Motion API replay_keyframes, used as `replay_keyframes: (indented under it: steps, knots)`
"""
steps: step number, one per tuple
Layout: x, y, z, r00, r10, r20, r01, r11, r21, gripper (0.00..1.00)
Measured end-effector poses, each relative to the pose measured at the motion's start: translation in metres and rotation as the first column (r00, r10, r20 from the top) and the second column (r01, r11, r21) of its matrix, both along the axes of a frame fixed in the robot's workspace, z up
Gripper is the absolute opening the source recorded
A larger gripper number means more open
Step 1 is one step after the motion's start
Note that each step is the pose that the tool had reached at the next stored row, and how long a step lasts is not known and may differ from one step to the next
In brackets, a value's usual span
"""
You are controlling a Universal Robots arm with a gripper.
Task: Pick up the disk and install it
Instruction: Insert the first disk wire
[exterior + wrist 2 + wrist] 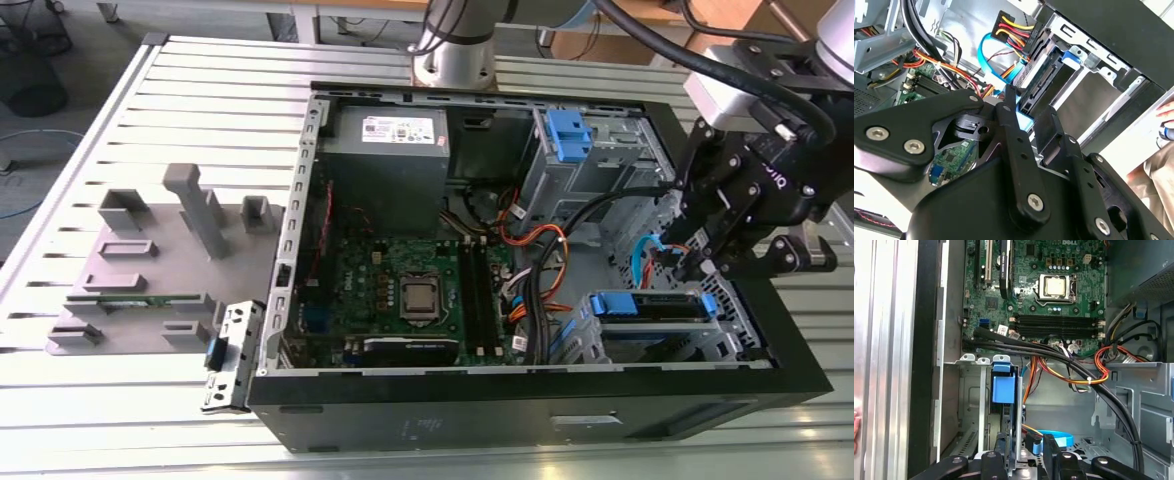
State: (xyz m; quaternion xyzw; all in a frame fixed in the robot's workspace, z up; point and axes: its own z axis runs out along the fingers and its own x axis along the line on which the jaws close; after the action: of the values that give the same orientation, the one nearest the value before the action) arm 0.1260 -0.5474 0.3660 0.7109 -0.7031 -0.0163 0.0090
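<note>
Currently, position first. The disk (630,304) stands on edge in the drive cage (667,345), in the corner of the computer case (441,425) nearest the camera on the exterior view's right. Its long axis runs along the case's near wall. My gripper (703,268) hangs inside the case's rim, by the cables behind the end of the disk toward the exterior view's right.

Governing relation. The disk lies to one side of my fingers (999,460) and runs away from them toward the motherboard (1049,300), with its blue pull tab at the far end. My closing line crosses the disk's thin dimension, but both fingers are off to its inner side, not astride it.

Finger state: parted. In the first wrist view both fingers sit to one side of the disk, and a gap shows between them. I judge that nothing is clamped. I cannot tell whether the nearer finger touches the disk.

View differences. The second wrist view shows a power connector (1014,30) with red, yellow and black wires, and a blue data cable (990,55), both close to the disk's near end. The first wrist view shows the tab and the cage slot alongside it. The exterior view fixes the corner of the case.

Assessment: the disk appears seated in the cage, not lying out on the table (54,150).
</note>
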Motion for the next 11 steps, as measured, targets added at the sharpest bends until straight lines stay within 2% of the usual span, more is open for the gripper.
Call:
replay_keyframes:
  steps: [6,11]
  knots:
    - [0.0002,0.0,-0.007,1.0,0.0,0.0,0.0,1.0,-0.0011,0.42]
    - [0.0002,0.0,-0.0096,1.0,0.0,0.0,0.0,1.0,-0.0039,0.42]
